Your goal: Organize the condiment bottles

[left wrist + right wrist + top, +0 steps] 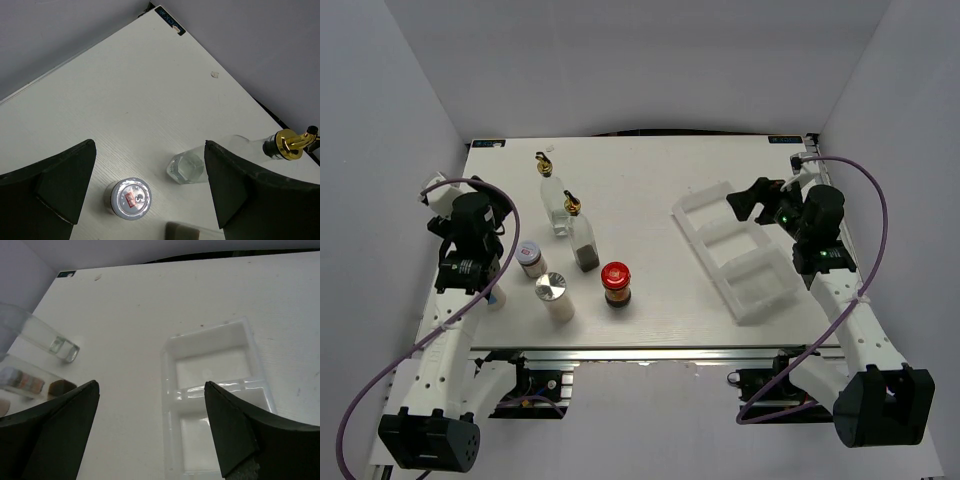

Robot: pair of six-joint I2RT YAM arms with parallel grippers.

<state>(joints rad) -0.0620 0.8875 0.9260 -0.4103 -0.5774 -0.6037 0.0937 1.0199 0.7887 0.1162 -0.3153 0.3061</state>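
On the left half of the table (650, 175) stand the two glass cruets, the farther clear cruet (556, 210) and the nearer cruet (584, 243), which is dark at the bottom, both upright with gold pourers. In front of them sit the white-lidded jar (530, 256), the silver-lidded shaker (552, 290) and the red-lidded jar (616, 280), close together but apart. The white tray (760, 285) lies slanted on the right half, well apart from them. The left arm rises along the left edge, its wrist raised just left of the white-lidded jar; the left gripper (150, 144) is spread wide and holds nothing. The right arm reaches up the right edge and bends inward, the right gripper (752, 200) hanging over the tray's far end, fingers wide and holding nothing
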